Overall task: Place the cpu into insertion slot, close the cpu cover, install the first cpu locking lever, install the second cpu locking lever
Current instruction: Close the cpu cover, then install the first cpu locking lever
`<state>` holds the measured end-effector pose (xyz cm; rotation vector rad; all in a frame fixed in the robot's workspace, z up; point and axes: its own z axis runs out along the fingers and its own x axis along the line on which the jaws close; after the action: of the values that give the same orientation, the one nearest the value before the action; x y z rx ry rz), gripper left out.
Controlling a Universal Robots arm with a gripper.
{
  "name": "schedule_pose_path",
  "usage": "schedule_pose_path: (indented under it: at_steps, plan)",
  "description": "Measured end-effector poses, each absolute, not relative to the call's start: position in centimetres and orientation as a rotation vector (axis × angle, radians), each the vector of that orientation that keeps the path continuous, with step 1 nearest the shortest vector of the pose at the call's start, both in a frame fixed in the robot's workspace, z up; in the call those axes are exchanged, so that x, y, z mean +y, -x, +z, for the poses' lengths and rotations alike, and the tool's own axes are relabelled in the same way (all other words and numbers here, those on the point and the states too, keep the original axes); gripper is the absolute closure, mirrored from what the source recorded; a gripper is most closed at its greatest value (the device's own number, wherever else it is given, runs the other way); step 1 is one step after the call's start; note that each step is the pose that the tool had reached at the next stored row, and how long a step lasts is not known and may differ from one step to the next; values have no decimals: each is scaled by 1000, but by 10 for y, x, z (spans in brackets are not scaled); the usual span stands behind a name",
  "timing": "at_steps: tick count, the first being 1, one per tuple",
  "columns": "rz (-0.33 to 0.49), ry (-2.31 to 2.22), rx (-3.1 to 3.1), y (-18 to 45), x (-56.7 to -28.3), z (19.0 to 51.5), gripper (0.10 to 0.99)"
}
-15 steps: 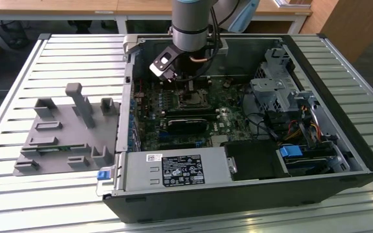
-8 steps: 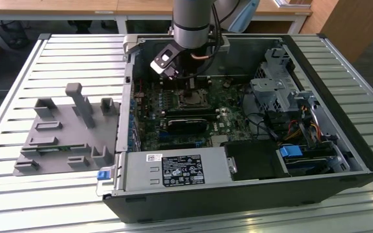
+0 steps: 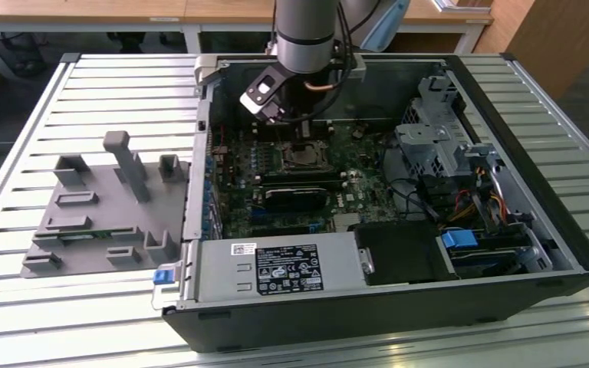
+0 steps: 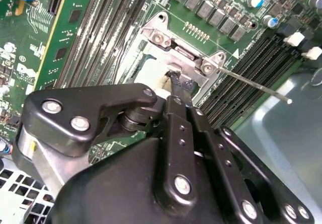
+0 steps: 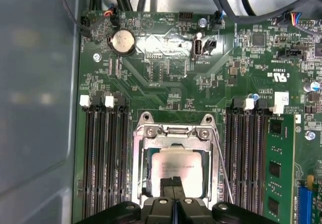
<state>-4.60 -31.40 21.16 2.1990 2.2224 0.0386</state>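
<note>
Two-fingered claw (image 5: 173,180), fully closed, hangs above the cpu (image 5: 177,162)

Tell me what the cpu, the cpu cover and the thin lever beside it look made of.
The cpu: metal top, it seems, matte silvery-grey with a soft sheen. The cpu cover: bright stamped sheet metal, likely steel, glinting at its edges. The lever: thin bare metal wire, shiny along its length.

The gripper (image 3: 303,132) hangs inside the open computer case (image 3: 376,322), over the insertion slot (image 3: 302,158). A grey fixture (image 3: 90,211) lies beside the case.
</note>
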Motion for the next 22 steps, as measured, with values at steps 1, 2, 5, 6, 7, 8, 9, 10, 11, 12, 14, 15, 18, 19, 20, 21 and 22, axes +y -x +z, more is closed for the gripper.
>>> schedule_pose_path:
  at_steps: [1, 2, 5, 6, 7, 8, 9, 10, 11, 12, 14, 15, 18, 19, 20, 21, 22]
  plan:
    - [38, -2199, 2222, 46, -314, 212, 980]
    - [38, -2199, 2222, 45, -314, 212, 980]
    - [38, -2199, 2222, 44, -314, 212, 980]
    - [39, -2199, 2222, 44, -314, 212, 980]
    - [38, -2199, 2222, 43, -314, 212, 980]
    - [38, -2199, 2222, 43, -314, 212, 980]
    - [38, -2199, 2222, 43, -314, 212, 980]
    - [38, -2199, 2222, 42, -314, 212, 980]
    - [38, -2199, 2222, 42, -314, 212, 980]
    - [39, -2199, 2222, 42, -314, 212, 980]
    - [38, -2199, 2222, 42, -314, 212, 980]
    - [38, -2199, 2222, 42, -314, 212, 980]
    - [38, -2199, 2222, 42, -314, 214, 980]
    - [38, -2199, 2222, 42, -314, 214, 980]
    - [38, -2199, 2222, 42, -314, 215, 980]
    - [39, -2199, 2222, 42, -314, 216, 980]
    - [38, -2199, 2222, 42, -314, 217, 980]
